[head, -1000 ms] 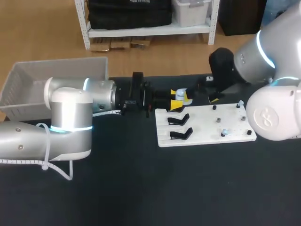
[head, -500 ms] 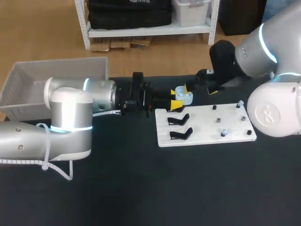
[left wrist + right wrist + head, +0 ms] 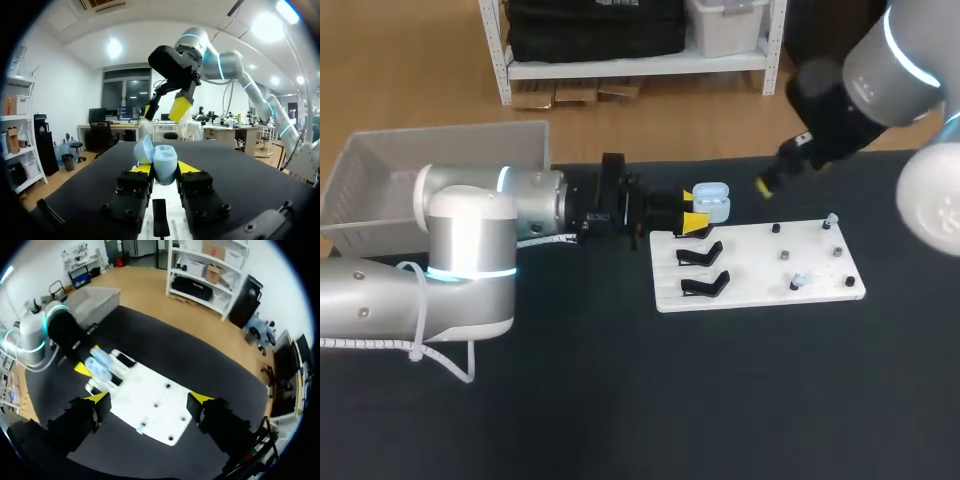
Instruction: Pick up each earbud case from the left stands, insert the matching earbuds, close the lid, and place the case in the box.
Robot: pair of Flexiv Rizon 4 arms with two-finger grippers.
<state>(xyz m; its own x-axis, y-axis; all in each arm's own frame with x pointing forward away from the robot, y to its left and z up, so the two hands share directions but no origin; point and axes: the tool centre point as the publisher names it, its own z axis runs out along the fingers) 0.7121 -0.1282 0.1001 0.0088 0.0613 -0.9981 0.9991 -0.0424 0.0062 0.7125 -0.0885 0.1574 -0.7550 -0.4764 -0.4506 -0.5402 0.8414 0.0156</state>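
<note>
left gripper (image 3: 164, 170): pinching open-lidded earbud case (image 3: 710, 203) at white board's (image 3: 760, 265) far-left corner | right gripper (image 3: 150, 402): spread, empty, raised far right | risk: case twisting in pinch if pushed off-centre during insertion, or lid knocked shut

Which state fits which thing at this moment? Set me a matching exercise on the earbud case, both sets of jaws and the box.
Things:
1 earbud case
2 left jaws
3 right jaws
4 box

States:
A open and empty, up in the air
B lid open
C at the far left corner of the table
D shut on the earbud case

Pairs: 1-B; 2-D; 3-A; 4-C
</note>
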